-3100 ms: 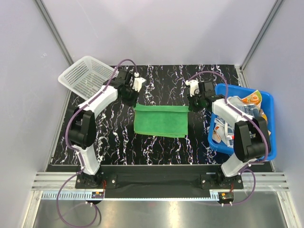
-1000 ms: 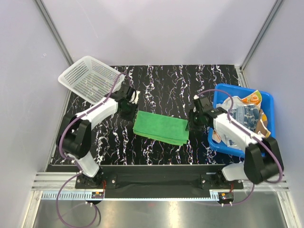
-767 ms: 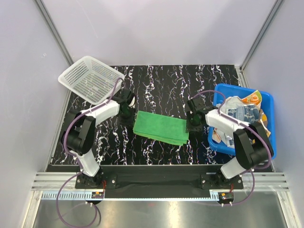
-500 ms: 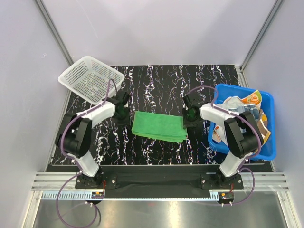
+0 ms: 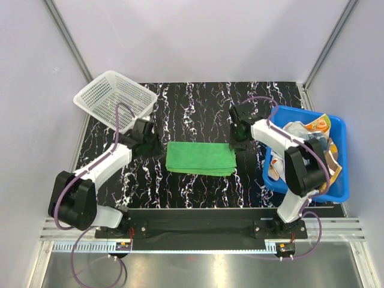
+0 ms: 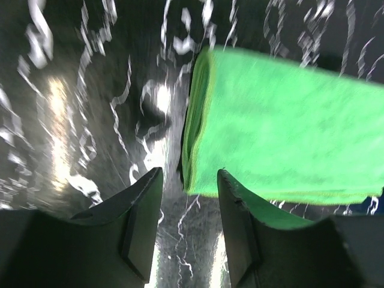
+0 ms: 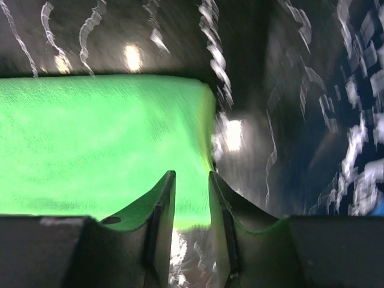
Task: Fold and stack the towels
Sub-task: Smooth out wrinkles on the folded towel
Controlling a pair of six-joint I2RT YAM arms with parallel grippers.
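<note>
Both my arms have drawn back off the green towel (image 5: 201, 158), which lies folded flat at the centre of the table (image 5: 198, 102). My left gripper (image 6: 189, 174) sits at its 10 o'clock, fingers released and empty. My right gripper (image 7: 192, 174) hovers at its 2 o'clock corner, fingers parted, grasping nothing. At 3 o'clock, other towels (image 5: 306, 135) fill the blue tub (image 5: 335, 189).

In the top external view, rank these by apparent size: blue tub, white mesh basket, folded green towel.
1. blue tub, largest even with the right arm covering part of it
2. white mesh basket
3. green towel, smallest, though not far behind the basket
</note>
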